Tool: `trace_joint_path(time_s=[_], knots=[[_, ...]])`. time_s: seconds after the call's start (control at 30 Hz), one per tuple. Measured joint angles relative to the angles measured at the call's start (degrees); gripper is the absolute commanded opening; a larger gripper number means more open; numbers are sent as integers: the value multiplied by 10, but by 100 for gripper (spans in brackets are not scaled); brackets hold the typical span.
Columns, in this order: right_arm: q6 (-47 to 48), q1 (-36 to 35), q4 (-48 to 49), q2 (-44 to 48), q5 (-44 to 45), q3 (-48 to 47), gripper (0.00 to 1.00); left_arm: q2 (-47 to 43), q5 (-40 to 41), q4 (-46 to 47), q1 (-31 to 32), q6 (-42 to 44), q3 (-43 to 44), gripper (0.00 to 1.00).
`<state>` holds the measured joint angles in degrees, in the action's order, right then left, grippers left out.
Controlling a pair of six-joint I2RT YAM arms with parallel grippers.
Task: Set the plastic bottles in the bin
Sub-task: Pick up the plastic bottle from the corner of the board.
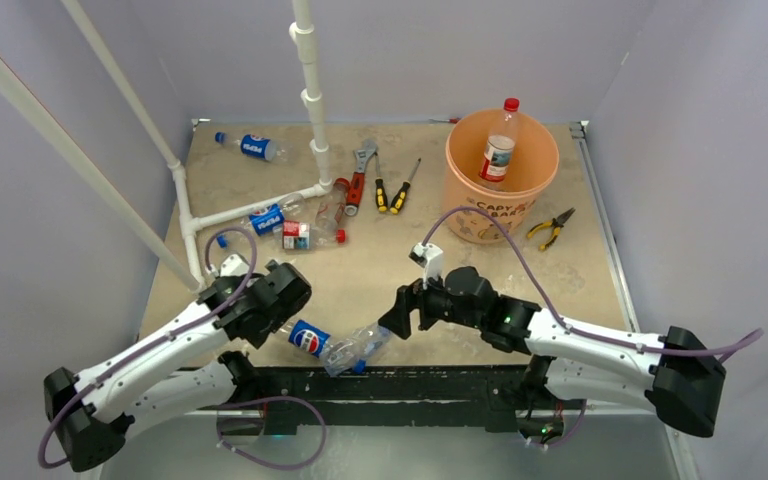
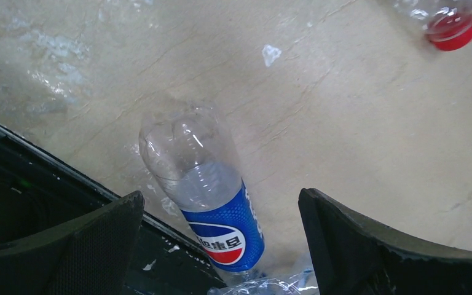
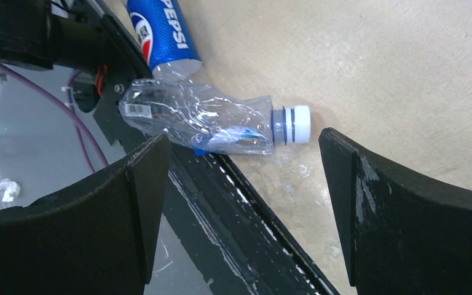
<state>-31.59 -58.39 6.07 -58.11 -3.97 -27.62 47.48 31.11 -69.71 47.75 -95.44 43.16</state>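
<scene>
**Overhead and wrist views: surroundings, obstacles, arm pose.**

A white pipe frame [image 1: 310,80] rises at the back left of the table [image 1: 380,265], and one branch of it lies along the surface. Just right of it I see a red-handled wrench [image 1: 358,175] and two yellow-black screwdrivers [image 1: 397,188]. The orange bin [image 1: 480,218] stands at the back right, with yellow-handled pliers [image 1: 552,228] lying beside it on its right. One red-capped bottle [image 1: 500,142] leans inside the bin.

The other bottles are all on the table:
- A far Pepsi bottle [image 1: 252,146] lies in the back left corner, beyond the pipe.
- A cluster of bottles [image 1: 295,225] rests against the pipe's low branch.
- A near Pepsi bottle [image 1: 310,338] and a crushed clear bottle [image 1: 362,347] with a white cap lie end to end at the table's near edge.

This last pair lies partly over the black edge rail [image 3: 233,184]. The two bottles touch, so each crowds the other.

Both arms reach low and inward from their bases, forearms close to level, and their wrists converge on this pair. The left gripper [image 2: 220,200] hangs over the near Pepsi bottle with its jaws spread wide and holds nothing. The bottle shows between the fingers, which stand clear of it. The right gripper [image 3: 243,141] faces the crushed clear bottle, its jaws also spread wide and empty. The white cap lies toward the finger on the right side of that view.
</scene>
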Motion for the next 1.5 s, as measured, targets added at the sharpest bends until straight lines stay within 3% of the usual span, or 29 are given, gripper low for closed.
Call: trace_joint_path(time_s=[0.13,0.4,0.73,1.03,1.2,1.5], knots=[[-8,0,8,18,5,0,91,37,-33,17,0,-14,-22,96],[-10,-1,7,44,18,0,91,23,-63,74,0,-25,-101,96],[-10,-1,6,56,20,0,91,112,-68,154,0,-15,-116,91],[-10,-1,3,73,30,3,91,107,-56,184,0,-15,-141,84],[-10,-1,-8,87,30,10,91,88,-41,199,0,-15,-152,77],[-12,-1,-15,97,36,14,91,78,-27,224,-1,0,-163,55]])
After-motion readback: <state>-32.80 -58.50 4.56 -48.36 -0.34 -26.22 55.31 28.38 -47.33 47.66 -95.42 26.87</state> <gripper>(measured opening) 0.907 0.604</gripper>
